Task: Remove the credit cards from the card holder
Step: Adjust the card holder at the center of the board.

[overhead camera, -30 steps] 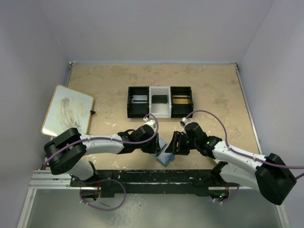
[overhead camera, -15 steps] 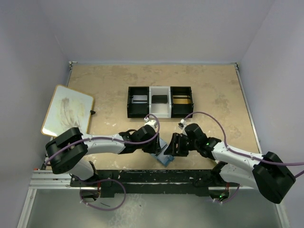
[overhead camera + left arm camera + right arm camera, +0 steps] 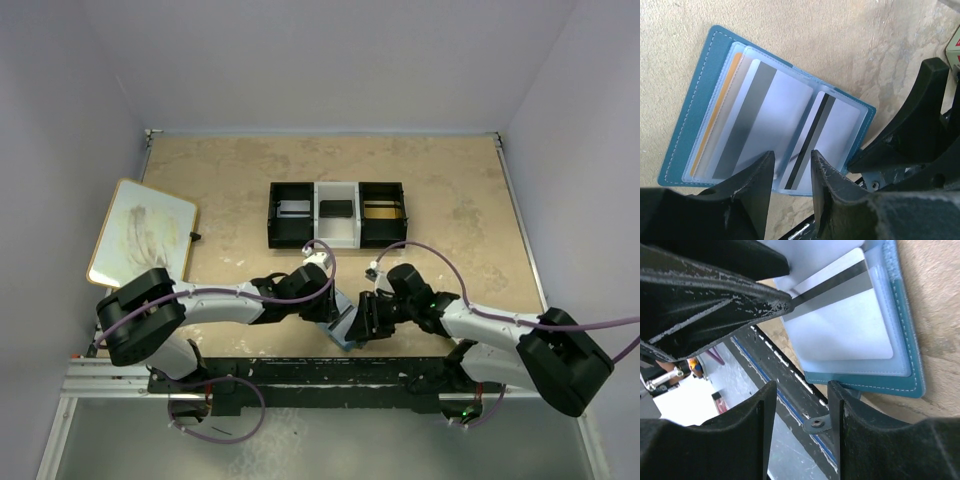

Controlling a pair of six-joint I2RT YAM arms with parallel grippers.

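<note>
Status: card holder lies open and flat on the table, right at the near edge, between the two arms. Left wrist view gives me the best look: blue cover underneath, clear plastic sleeves fanned on top.

Credit cards all sit inside the sleeves. Gold-yellow card shows only as a thin strip along the left side of the sleeve stack. Pale card with a wide grey stripe sits just beside it, behind frosted plastic. Second pale card with a narrow black stripe fills the right page.

Left gripper hangs over the sleeves' near edge, fingers apart with a narrow gap, roughly straddling the fold between the two pages. Nothing is clamped between them. I can't tell whether the tips touch the plastic.

Right gripper comes in from the right, fingers apart. One tip is just beside the holder's near right corner; I can't tell if it touches. Between the fingers I see the holder's snap strap, the table edge and the black rail below it, no card.

From the top camera both grippers nearly meet over the holder and hide most of it; only a sliver of blue shows between them.

Far side: black-and-white compartment tray sits mid-table, well apart from the holder. Smudged white board lies angled at the left edge.
</note>
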